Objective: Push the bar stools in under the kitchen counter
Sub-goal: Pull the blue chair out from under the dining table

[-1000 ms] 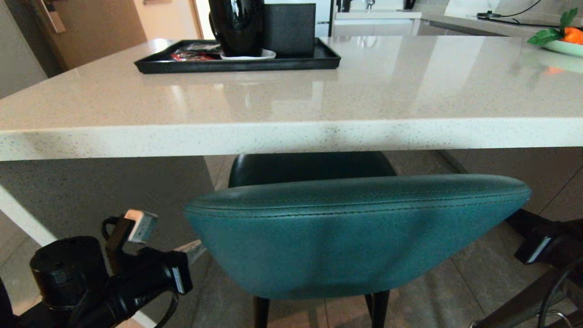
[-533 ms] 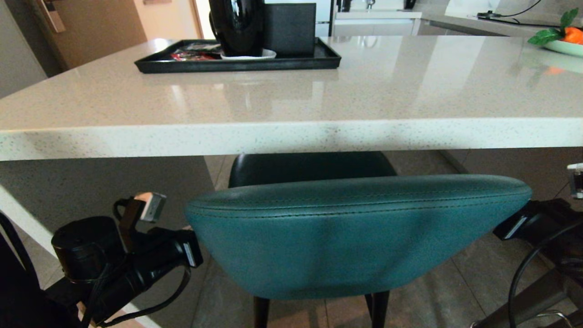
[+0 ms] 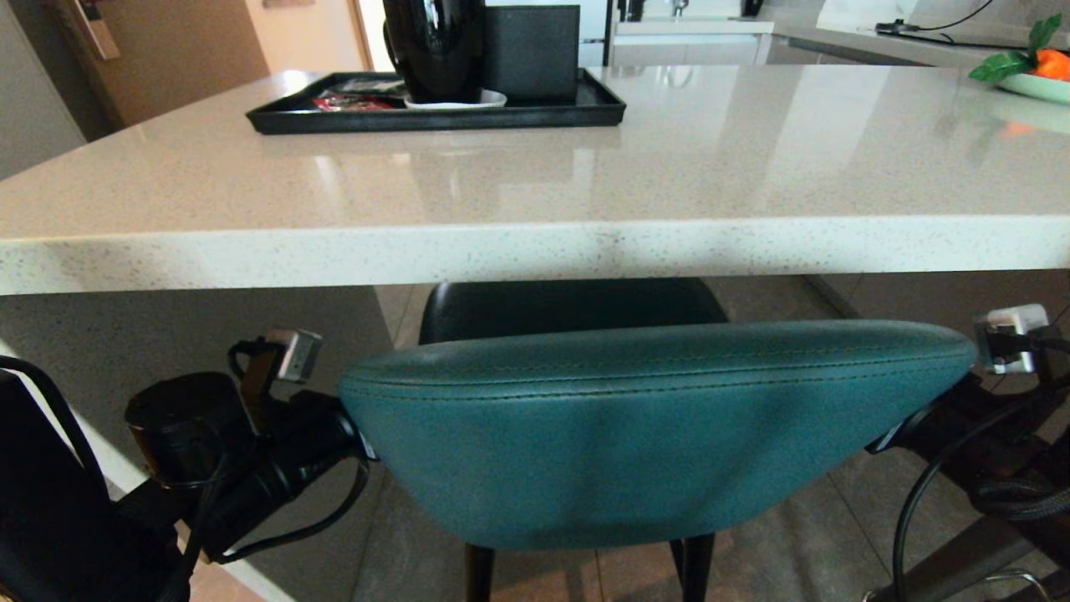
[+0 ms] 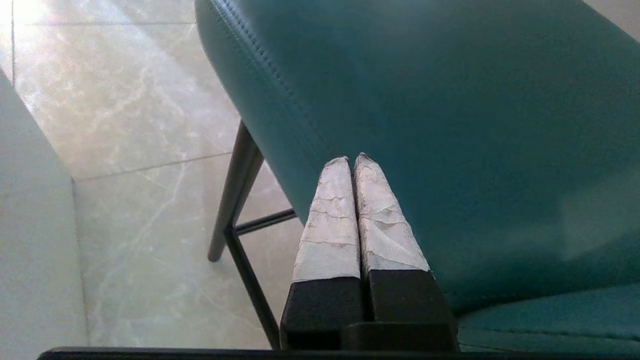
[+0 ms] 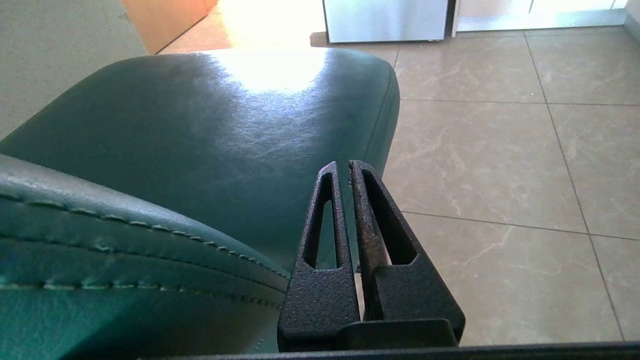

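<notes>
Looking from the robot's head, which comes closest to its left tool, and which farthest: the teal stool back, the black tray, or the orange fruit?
From the left tool:
1. Teal stool back, right beside it.
2. Black tray, on the counter's far left.
3. Orange fruit, far right corner.

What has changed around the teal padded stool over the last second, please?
Both arms have closed in on the teal padded stool's rounded back: the left gripper, fingers shut, rose and slid in against its left edge; the right gripper, also shut, came up beside its right edge. Nothing was grasped. The stool, the speckled stone kitchen counter and the black tray stayed put.
</notes>
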Robot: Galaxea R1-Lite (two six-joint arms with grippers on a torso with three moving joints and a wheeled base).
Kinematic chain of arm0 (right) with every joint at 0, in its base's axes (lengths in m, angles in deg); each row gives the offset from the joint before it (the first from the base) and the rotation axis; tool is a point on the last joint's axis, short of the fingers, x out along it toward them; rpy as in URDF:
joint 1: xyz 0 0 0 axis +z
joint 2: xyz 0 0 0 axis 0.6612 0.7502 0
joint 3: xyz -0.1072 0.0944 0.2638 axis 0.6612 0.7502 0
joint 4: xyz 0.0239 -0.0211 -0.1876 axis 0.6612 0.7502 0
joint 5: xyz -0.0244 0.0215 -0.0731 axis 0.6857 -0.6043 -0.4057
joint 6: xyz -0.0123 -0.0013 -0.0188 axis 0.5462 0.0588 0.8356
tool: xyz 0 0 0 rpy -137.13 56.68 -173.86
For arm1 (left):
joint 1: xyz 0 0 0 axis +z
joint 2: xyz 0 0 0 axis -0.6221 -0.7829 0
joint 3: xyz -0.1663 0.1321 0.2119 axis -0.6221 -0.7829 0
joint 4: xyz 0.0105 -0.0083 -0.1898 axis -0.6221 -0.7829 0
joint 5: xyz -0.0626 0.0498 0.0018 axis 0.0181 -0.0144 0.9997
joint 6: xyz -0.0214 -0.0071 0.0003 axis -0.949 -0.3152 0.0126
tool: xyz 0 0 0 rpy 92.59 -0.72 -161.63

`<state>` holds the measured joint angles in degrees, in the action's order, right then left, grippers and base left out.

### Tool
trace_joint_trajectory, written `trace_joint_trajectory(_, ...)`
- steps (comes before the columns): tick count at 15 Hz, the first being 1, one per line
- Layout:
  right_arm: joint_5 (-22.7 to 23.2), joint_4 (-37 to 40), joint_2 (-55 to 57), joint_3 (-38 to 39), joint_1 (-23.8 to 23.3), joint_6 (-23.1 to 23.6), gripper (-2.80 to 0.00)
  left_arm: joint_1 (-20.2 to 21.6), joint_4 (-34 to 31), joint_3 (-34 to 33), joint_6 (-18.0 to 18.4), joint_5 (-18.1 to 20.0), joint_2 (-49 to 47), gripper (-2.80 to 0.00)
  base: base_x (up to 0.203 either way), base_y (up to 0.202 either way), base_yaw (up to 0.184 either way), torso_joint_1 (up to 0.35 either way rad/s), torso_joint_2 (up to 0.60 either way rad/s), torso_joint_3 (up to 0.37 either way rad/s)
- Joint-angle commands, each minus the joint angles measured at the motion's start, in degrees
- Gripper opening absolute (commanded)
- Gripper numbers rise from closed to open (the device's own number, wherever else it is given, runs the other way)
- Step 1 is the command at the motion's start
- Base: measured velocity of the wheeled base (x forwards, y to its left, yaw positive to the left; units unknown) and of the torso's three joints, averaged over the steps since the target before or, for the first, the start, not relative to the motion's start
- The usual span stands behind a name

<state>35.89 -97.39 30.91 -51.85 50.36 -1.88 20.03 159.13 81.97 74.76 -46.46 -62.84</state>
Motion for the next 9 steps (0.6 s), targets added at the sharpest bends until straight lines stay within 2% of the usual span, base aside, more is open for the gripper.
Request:
trace_joint_trajectory(1, 0.06, -0.49, 0.16, 0.12, 0.26, -0.01, -2.8, -0.45, 0.51, -0.6, 0.36, 0.08, 0.68, -2.8, 0.0, 0.0, 0.0, 0.0, 0.0, 0.0)
trace_joint_trajectory(4, 0.06, -0.49, 0.45, 0.32, 0.74, -0.1, -2.8, -2.04, 0.51, -1.31, 0.6, 0.17, 1.39, -2.8, 0.0, 0.0, 0.0, 0.0, 0.0, 0.0)
trace_joint_trajectory(6, 0.06, -0.49, 0.42, 0.39, 1.55, -0.1, -2.8, -4.95, 0.51, -1.62, 0.5, 0.08, 2.49, -2.8, 0.0, 0.0, 0.0, 0.0, 0.0, 0.0)
trace_joint_trajectory(9, 0.06, -0.49, 0.41, 0.94, 4.5, -0.02, -2.8, -7.66, 0.51, -2.71, 0.64, 0.0, 3.1, -2.8, 0.0, 0.0, 0.0, 0.0, 0.0, 0.0)
